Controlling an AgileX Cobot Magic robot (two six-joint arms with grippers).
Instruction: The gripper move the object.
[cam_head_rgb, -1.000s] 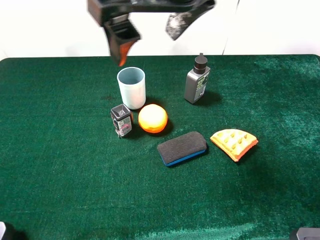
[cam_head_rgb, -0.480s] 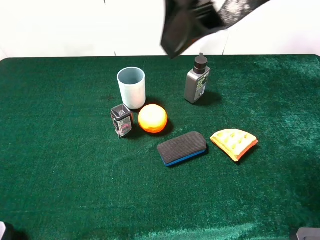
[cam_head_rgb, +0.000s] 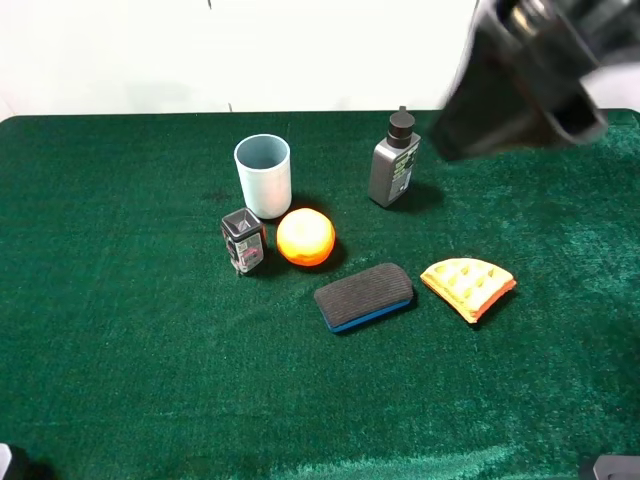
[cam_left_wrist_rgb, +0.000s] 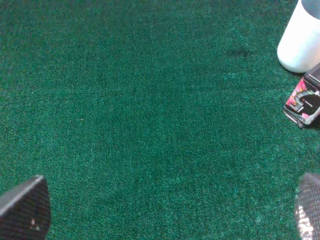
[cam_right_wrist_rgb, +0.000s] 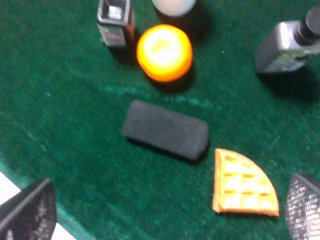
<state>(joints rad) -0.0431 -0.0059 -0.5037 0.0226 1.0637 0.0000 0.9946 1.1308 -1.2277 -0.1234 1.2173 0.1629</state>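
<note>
The object (cam_head_rgb: 243, 241), a small dark box with a white, red and green label, stands on the green cloth just left of an orange ball (cam_head_rgb: 305, 237) and in front of a pale cup (cam_head_rgb: 263, 175). My right arm (cam_head_rgb: 520, 90) is a dark blur high at the upper right, well away from the object. In the right wrist view my right gripper (cam_right_wrist_rgb: 167, 210) is open and empty, high above the cloth, and the object (cam_right_wrist_rgb: 115, 22) shows far off. My left gripper (cam_left_wrist_rgb: 167, 210) is open and empty, with the object (cam_left_wrist_rgb: 304, 102) at the view's edge.
A grey bottle with a black cap (cam_head_rgb: 394, 162) stands at the back. A dark eraser with a blue base (cam_head_rgb: 364, 296) and a yellow waffle wedge (cam_head_rgb: 467, 287) lie in front. The table's far edge (cam_head_rgb: 150, 117) meets a white wall.
The dark arm has swept along the top of the exterior view from upper left to upper right. The things on the cloth have not moved.
</note>
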